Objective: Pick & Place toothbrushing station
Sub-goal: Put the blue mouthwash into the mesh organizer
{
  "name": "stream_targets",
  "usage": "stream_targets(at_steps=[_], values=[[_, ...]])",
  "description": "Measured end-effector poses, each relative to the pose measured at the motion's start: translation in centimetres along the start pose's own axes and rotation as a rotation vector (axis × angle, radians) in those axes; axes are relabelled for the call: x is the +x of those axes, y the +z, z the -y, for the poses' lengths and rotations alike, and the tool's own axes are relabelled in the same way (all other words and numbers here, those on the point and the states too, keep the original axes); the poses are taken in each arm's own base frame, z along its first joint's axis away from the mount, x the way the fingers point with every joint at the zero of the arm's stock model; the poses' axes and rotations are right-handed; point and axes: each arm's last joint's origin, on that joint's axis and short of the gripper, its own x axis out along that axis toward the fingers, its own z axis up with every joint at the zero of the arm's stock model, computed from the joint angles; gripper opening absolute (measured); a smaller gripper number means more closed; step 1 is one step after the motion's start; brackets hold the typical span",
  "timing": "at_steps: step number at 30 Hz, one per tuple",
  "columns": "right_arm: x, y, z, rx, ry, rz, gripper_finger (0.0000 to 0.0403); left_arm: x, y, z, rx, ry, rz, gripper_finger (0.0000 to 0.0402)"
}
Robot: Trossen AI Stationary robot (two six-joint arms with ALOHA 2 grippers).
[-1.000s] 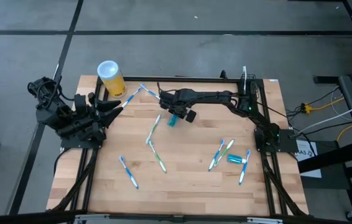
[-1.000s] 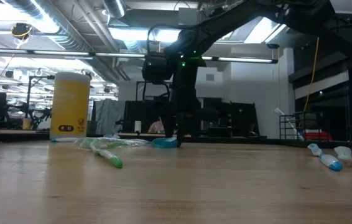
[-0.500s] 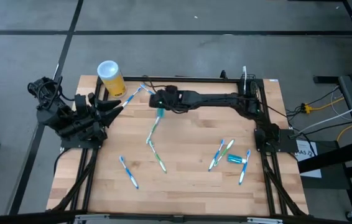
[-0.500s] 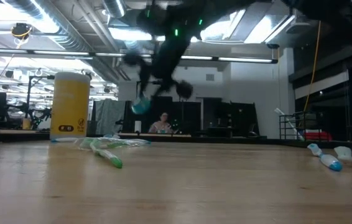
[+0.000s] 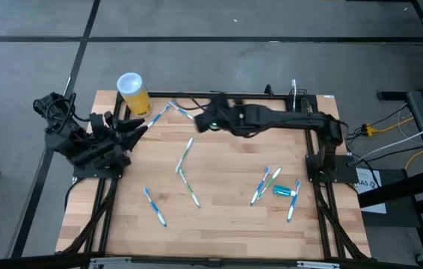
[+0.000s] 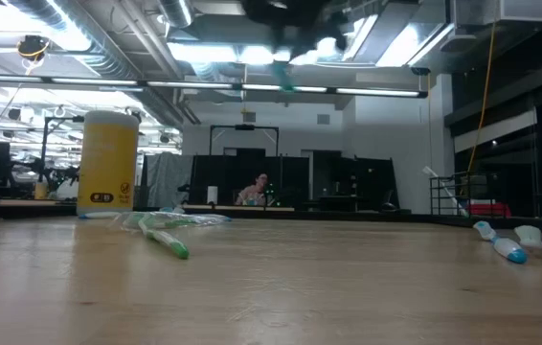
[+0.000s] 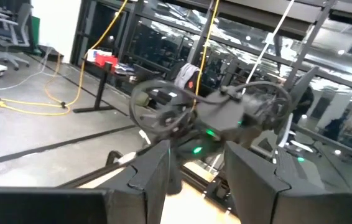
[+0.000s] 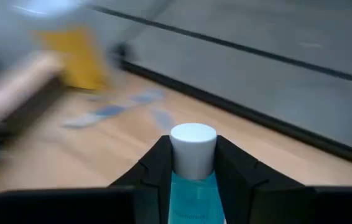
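overhead, right fingers (image 8: 191,171) pinching a teal tube (image 8: 193,186) above scattered toothbrushes (image 5: 184,158), yellow cup (image 5: 133,93) nearby

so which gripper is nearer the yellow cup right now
Left. The left gripper waits just below and beside the yellow cup at the table's far left corner. The right gripper, shut on a teal tube, hangs in the air farther toward the middle.

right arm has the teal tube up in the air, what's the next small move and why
Probably move it a little away from the yellow cup without lowering yet. The right tool is shut on the teal tube, high above the table, and toothbrushes lie scattered below, so a level move looks safest. The left tool waits open at the left edge.
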Motion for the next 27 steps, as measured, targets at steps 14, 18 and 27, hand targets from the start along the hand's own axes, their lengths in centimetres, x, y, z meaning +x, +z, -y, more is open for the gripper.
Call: stream_targets(at_steps=[14, 18, 27], values=[[-3.3, -7.0, 10.0, 0.337, -0.424, 0.091, 0.0093, 0.5, -2.1, 1.9, -0.061, 0.057, -0.004, 0.0147], [-3.3, -8.9, 13.0, 0.488, -0.477, 0.174, 0.0093, 0.7, -3.0, 2.6, -0.095, 0.049, -0.012, 0.0147], [-2.0, -10.7, 19.1, 0.689, -0.664, 0.284, 0.0093, 0.5, -4.6, 3.9, -0.186, 0.030, -0.034, 0.0147]])
